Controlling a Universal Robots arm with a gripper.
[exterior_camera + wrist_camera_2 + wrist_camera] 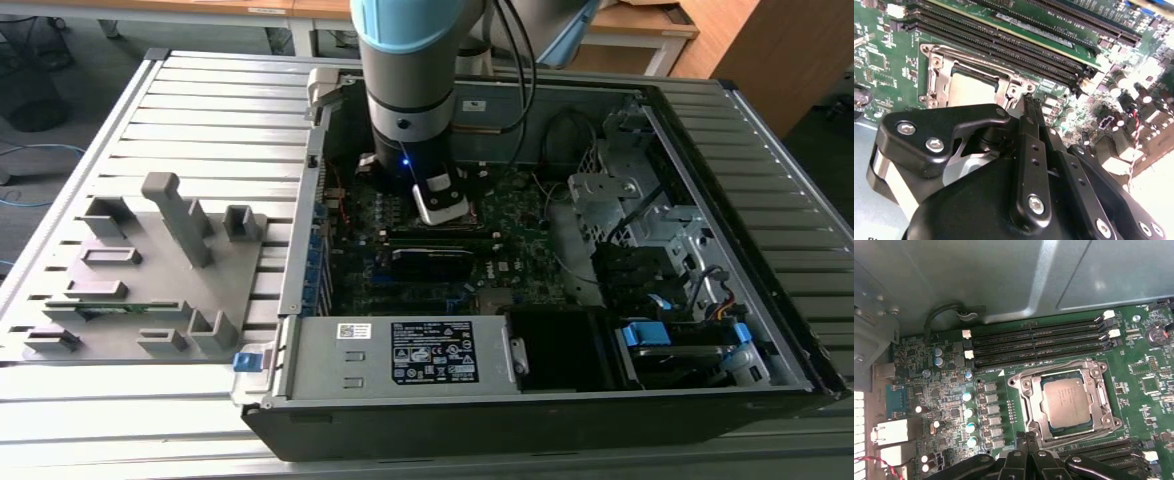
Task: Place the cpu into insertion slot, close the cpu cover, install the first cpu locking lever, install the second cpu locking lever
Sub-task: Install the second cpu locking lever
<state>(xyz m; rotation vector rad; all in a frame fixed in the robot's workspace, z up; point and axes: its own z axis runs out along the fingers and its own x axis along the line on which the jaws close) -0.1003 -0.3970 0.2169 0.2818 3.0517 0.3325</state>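
Silver-grey cpu [1066,401] lies flat in the insertion slot [1030,412]; silver cpu cover [1104,405] closed around it.

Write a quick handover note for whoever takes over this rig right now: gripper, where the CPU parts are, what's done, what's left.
Gripper: fingers together, holding nothing, at the socket's edge inside the computer case.
The cpu sits in the insertion slot on the motherboard.
The cpu cover lies down around the chip.
Done: chip placed, cover apparently closed.
Left: I cannot tell whether either locking lever is latched; check both.
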